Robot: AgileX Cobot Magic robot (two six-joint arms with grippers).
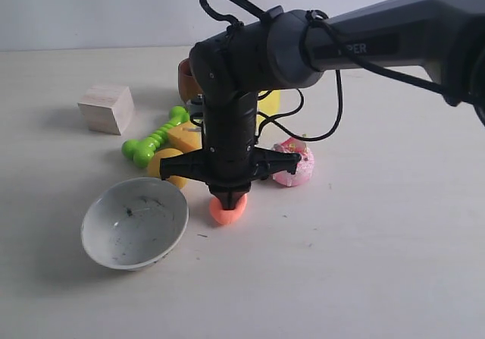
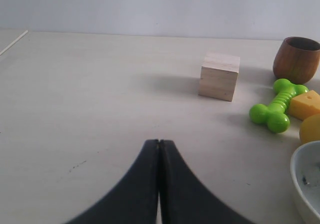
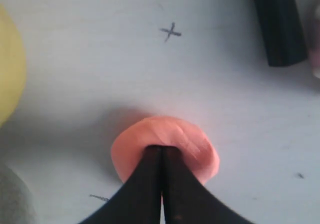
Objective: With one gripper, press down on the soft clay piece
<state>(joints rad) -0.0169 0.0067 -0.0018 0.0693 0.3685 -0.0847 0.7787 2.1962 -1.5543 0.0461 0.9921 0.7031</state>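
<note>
An orange-pink lump of soft clay (image 1: 228,211) (image 3: 190,139) lies on the pale table in front of the cluster of toys. My right gripper (image 1: 228,200) (image 3: 161,148) stands straight over it, jaws shut together, its tips touching the top of the clay with nothing held between them. The black arm comes in from the upper right of the exterior view. My left gripper (image 2: 159,142) is shut and empty, well above bare table far from the clay; the exterior view does not show it.
A grey-white bowl (image 1: 134,222) sits just left of the clay. Behind are a green toy bone (image 1: 155,137), a cheese wedge (image 1: 186,136), a yellow ball (image 1: 164,164), a pink donut (image 1: 295,164), a brown cup (image 2: 296,58) and a wooden cube (image 1: 106,108).
</note>
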